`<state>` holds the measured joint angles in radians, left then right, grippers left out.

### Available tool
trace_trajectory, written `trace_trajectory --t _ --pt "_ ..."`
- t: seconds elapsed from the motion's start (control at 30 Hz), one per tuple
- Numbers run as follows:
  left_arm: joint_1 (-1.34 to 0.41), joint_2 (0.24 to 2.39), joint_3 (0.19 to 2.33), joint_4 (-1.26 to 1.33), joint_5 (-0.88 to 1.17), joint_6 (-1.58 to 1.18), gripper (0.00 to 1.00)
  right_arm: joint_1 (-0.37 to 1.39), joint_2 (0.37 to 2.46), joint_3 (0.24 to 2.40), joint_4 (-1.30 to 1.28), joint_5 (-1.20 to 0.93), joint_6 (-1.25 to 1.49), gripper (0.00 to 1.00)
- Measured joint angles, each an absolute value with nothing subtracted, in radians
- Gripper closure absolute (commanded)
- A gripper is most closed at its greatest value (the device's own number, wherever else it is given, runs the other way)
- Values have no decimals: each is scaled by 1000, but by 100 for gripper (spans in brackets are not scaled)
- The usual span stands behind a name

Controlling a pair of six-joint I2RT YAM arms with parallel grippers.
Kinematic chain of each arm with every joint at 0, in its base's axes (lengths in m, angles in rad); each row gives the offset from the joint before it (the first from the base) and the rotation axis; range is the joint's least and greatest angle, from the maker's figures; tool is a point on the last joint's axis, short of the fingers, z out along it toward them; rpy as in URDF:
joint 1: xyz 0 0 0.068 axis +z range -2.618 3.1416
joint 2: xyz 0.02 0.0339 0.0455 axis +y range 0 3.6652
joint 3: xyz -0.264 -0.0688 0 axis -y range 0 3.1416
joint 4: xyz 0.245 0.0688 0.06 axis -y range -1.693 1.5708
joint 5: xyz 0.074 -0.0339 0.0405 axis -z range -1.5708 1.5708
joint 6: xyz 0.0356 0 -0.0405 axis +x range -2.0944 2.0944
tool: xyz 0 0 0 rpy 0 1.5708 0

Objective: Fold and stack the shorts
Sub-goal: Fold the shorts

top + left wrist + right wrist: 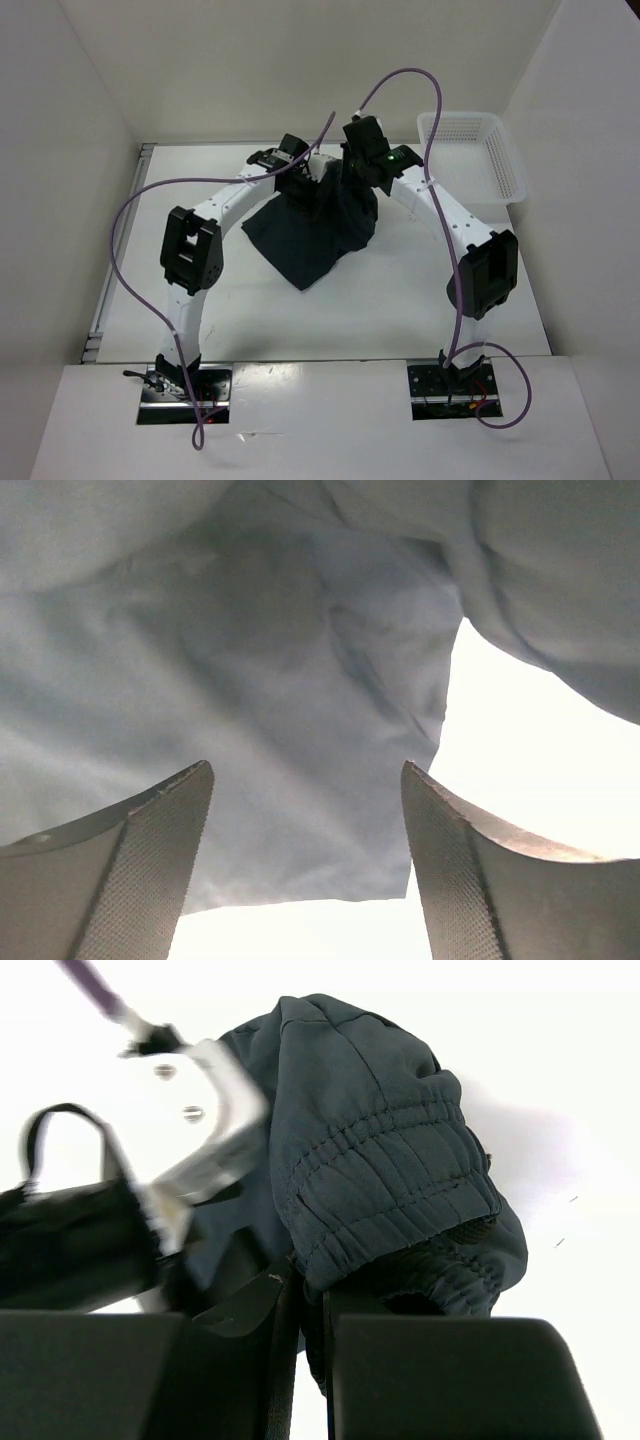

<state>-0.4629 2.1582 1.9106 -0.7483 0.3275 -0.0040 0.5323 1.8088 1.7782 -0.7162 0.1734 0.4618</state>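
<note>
Shorts (310,240): dark, crumpled heap w/ one flat corner pointing toward the arm bases; partly lifted off the tabletop (400,310), well apart from the basket (512,160), to its left and nearer the bases; not folded yet, no stack begun.

Waistband (390,1180): elastic gathered into a thick roll, several layers deep; sits on the heap's side away from the bases, the side level w/ the basket.

Right hand (308,1300): the one closer to the basket; pressed nearly together, pinching dark fabric just under the waistband roll.

Left hand (307,780): farther from the basket; fingers (150,850) spread wide, gripping nothing; cloth lies just beyond the tips.

Risks, judged:
- hold is one-sided; if the right hand lifts further or pulls alone, the heap prob. drags and twists, fold goes crooked;
- pinch may take only some layers; rest could slip out and sag;
- left hand closing on a loose wrinkle instead of an edge would lock in the bunching.
</note>
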Motion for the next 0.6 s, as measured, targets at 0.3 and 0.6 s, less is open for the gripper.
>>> trace_trajectory --t 0.3,0.6 --pt "-326 2015 1846 -797 303 -5 23 552 1821 1788 -702 192 417 100" --pt "-208 1960 1494 -759 142 -4 47 657 1867 1821 -671 205 372 100"
